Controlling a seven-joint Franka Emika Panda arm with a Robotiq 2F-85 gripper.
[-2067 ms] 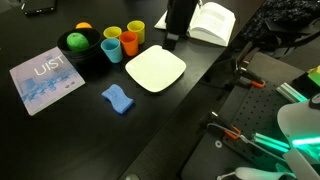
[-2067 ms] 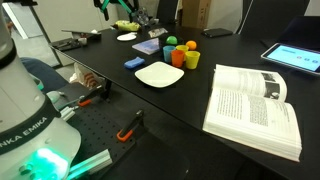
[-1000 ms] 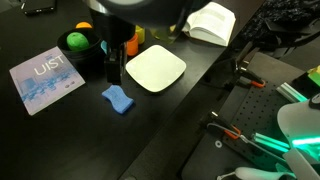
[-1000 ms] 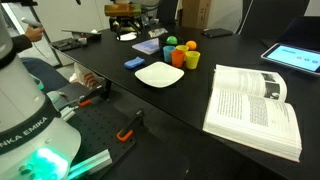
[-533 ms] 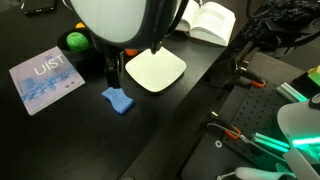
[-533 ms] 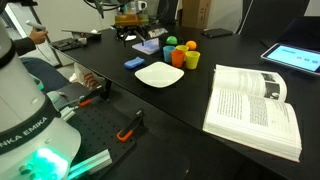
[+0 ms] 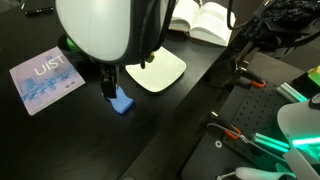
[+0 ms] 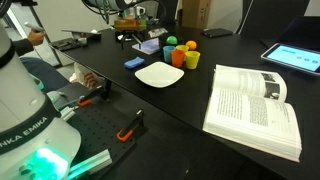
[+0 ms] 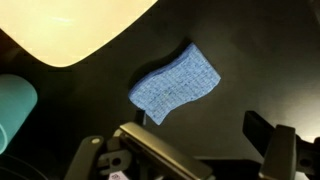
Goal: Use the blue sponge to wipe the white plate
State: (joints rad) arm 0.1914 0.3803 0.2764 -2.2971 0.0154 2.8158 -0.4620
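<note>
In an exterior view the arm (image 7: 100, 30) covers part of the sponge (image 7: 122, 104) and plate (image 7: 165, 72). The wrist view cuts off the plate at top, the jaws at bottom.

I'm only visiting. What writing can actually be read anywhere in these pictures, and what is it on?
"UIST": on the pale-blue booklet, in an exterior view.
"NKA EMIKA": on the robot's white base; the start is cut off by the frame edge.
Open book: printed pages, too small to read.
Tablet screen: too blurred to read.
Wrist view: no text.
</note>
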